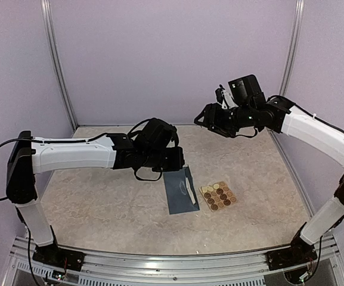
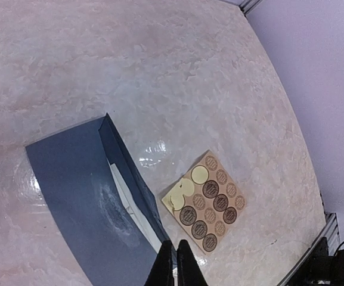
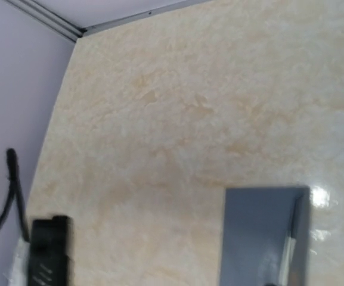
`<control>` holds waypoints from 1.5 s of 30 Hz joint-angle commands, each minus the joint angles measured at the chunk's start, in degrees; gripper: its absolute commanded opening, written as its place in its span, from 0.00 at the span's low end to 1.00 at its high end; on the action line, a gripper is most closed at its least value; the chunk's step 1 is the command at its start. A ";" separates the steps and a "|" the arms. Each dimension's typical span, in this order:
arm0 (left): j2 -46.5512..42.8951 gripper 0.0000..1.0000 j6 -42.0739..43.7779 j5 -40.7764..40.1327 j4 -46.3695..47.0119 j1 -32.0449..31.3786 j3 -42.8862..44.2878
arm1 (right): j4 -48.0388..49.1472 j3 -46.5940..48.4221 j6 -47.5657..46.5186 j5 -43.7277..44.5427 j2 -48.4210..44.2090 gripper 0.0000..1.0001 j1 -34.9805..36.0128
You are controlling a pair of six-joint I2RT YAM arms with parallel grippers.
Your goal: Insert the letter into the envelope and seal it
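Closest to my left wrist camera are the left gripper (image 2: 174, 266) fingers, pressed together at the bottom edge of the view with nothing that I can see between them. They hang over the near end of the envelope (image 2: 82, 196), close to its flap side; they do not touch the paper.

From overhead, the envelope lies flat on the table (image 1: 100, 202) near the middle, just in front of the left wrist, long side running away from me. Its flap is folded over along the right edge but stands slightly raised. A narrow white strip of the letter (image 2: 129, 199) shows under that flap.

Just beside the envelope, on the right and not touching it, lies a tan sticker sheet (image 2: 205, 202). Most of its rounds are brown, and a few at one corner are pale.

My right gripper (image 1: 200, 117) is held high over the far side of the table, well apart from the envelope. Its own camera shows no fingers, only table and the envelope's far end, and overhead it is a dark shape, but its jaws stand open.
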 commanded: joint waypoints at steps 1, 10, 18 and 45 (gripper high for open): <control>-3.80 0.16 -2.26 6.36 5.35 0.98 -3.37 | -2.31 -7.03 -2.93 -1.30 -4.60 0.65 -2.45; 0.00 0.43 -7.84 16.64 14.40 0.27 -6.76 | -4.32 -27.22 -11.06 -8.15 -10.24 0.75 -9.72; 5.85 0.53 -11.21 22.22 19.79 -0.55 -6.40 | 3.37 -39.75 -14.78 -19.94 -11.53 0.73 -18.31; 21.25 0.58 -15.16 26.46 21.28 0.11 -2.11 | 11.09 -43.02 -19.50 -21.36 1.60 0.69 -20.82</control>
